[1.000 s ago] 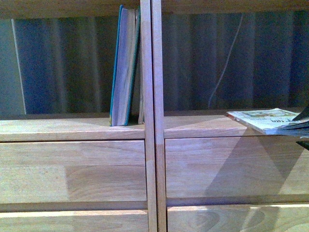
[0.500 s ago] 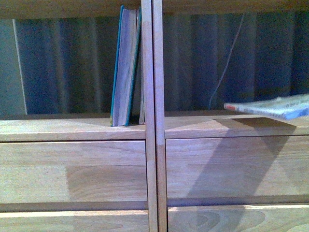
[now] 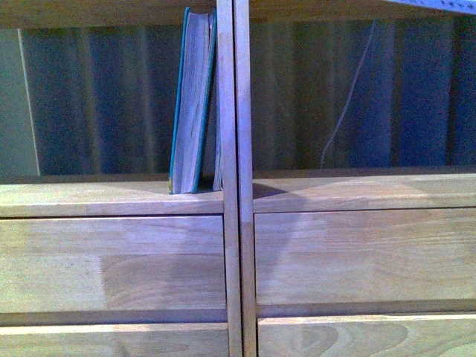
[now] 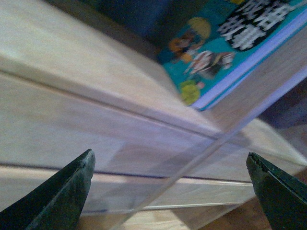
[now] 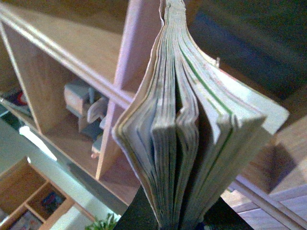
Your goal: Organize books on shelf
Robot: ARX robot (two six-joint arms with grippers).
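Observation:
A thick teal-covered book (image 3: 192,100) stands upright in the left column of the wooden shelf (image 3: 111,199), against the centre post. A thinner pale volume (image 3: 217,160) is squeezed between it and the post. My left gripper (image 4: 170,191) is open in front of the shelf's front panel, with the teal book's cartoon cover (image 4: 225,43) beyond it. My right gripper (image 5: 168,221) is shut on the booklet (image 5: 187,143), whose pages fan out away from the jaws. In the front view only a pale-blue sliver of the booklet (image 3: 439,4) shows at the top right edge.
The right column's board (image 3: 364,192) is bare, and a thin white cable (image 3: 349,97) hangs behind it. Wide drawer-like panels (image 3: 111,264) lie below both boards. The right wrist view shows a small wooden figure (image 5: 84,103) in another compartment and a plant (image 5: 103,224).
The booklet rose from just above the right board, tilted up, and now sits almost out of the front view at the top right. The standing books have not moved.

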